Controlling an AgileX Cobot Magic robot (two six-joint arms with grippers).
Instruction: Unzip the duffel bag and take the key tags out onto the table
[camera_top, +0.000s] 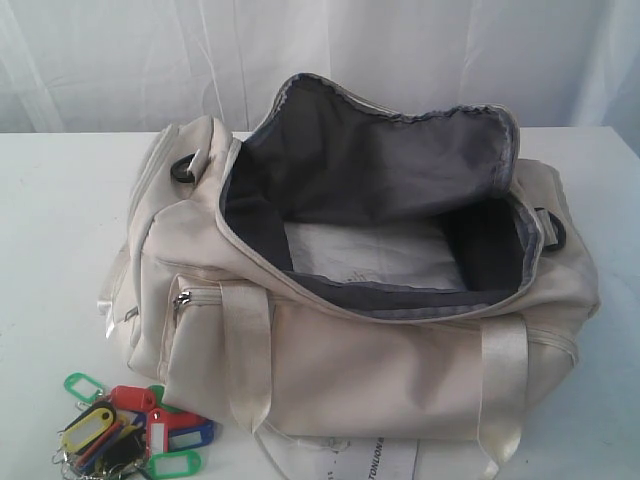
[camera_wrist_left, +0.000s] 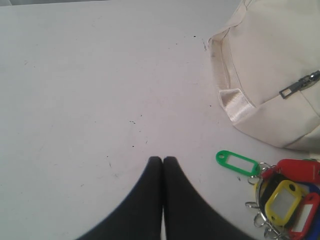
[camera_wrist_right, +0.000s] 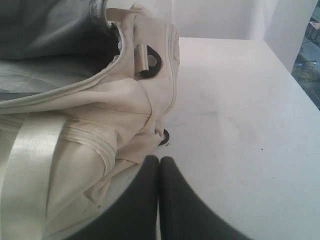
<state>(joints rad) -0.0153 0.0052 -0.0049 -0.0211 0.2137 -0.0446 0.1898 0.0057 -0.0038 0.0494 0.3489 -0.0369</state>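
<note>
The duffel bag (camera_top: 380, 350) gapes unzipped, the key tags (camera_top: 130, 430) lie on the table (camera_top: 60, 220) just beside its side pocket, and both arms' jaws are together and empty, so the task seems done, leaving only withdrawal.

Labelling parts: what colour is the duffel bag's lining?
Dark grey lining, best in the exterior view.

The left hand (camera_wrist_left: 162, 161) is seen from its own wrist camera with both black fingers (camera_wrist_left: 145, 200) pressed together along their inner edges. The rounded tips are set level with each other, and the jaws are fully closed on themselves. The right hand (camera_wrist_right: 159, 160) is posed alike: its two dark fingers (camera_wrist_right: 177, 200) are laid flat against one another, tips meeting side by side. Of each arm, only these fingers are caught in view.
</note>
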